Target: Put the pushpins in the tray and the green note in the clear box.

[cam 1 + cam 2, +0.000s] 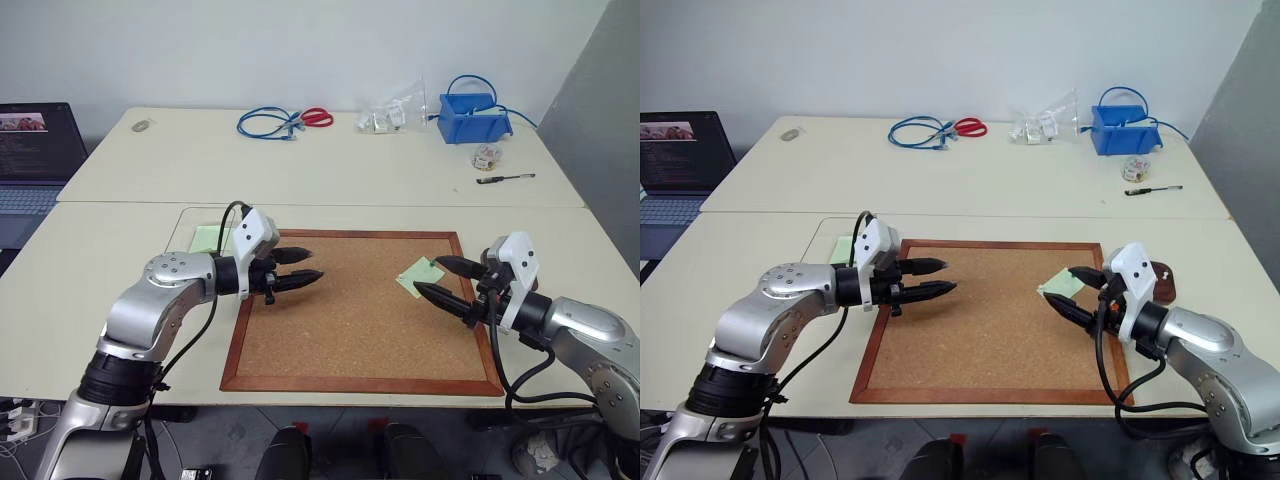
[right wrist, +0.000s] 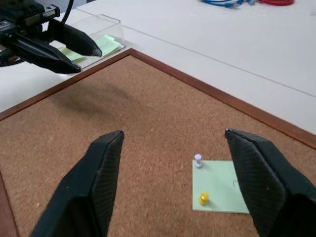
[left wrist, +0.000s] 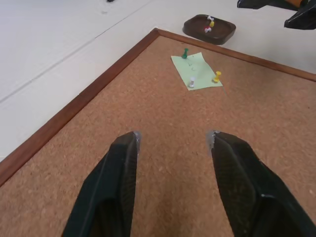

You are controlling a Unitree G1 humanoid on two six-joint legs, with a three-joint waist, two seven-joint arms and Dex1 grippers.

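Right tool [image 1: 432,276] parted, empty, hovering just over the green note [image 1: 420,274] on the corkboard [image 1: 350,330]. Left tool [image 1: 312,265] parted too, empty, well apart across the board. Note flat, pale green, square, one corner toward the far edge; pinned by green [image 3: 185,53], white [image 2: 198,159] and yellow [image 2: 203,198] pushpins. Tray [image 3: 209,28] beyond on the tabletop [image 1: 330,170]; clear box [image 2: 96,37] beside the left tool.

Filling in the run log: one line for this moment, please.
pale green paper note: pinned on corkboard | green, white, yellow pushpins: in note | left gripper: open, empty | right gripper: open, beside note
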